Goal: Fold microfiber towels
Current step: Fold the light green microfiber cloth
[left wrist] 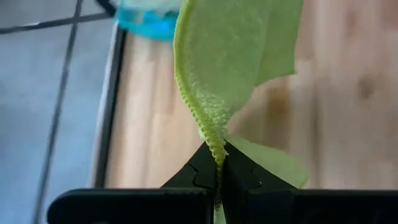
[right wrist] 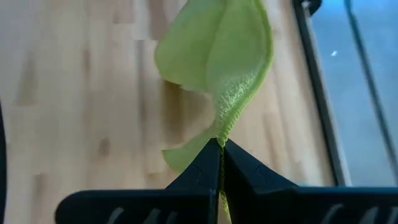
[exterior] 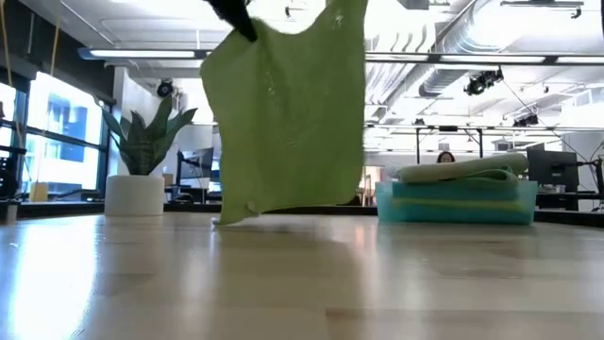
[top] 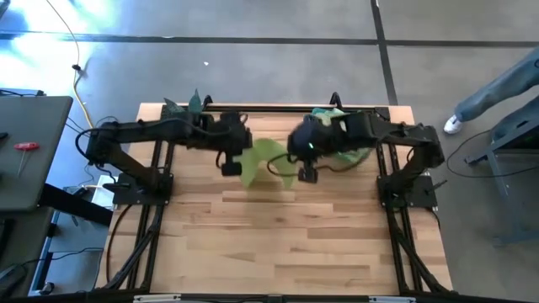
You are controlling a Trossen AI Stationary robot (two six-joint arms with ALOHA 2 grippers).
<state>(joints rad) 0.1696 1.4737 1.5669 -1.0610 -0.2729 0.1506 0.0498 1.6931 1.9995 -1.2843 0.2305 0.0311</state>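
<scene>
A lime green microfiber towel hangs between my two grippers over the far middle of the table. It spreads as a sheet in the low view, with its lower corner close to the tabletop; whether it touches I cannot tell. My left gripper is shut on the towel's left upper end and my right gripper on its right upper end. A blue-green bin of folded pale green towels stands at the far right. My left gripper pinches the towel's stitched hem between its two fingers, slanting down from the table's left. The towel is lifted and hangs in a curve away from the fingers. My right gripper pinches the stitched hem at the opposite end between its two fingers, slanting down from the table's right. The cloth bows loosely between the two holds.
A spiky plant in a white pot stands at the far left edge. The near half of the wooden table lies bare. A person's legs show on the floor beyond the table's right side.
</scene>
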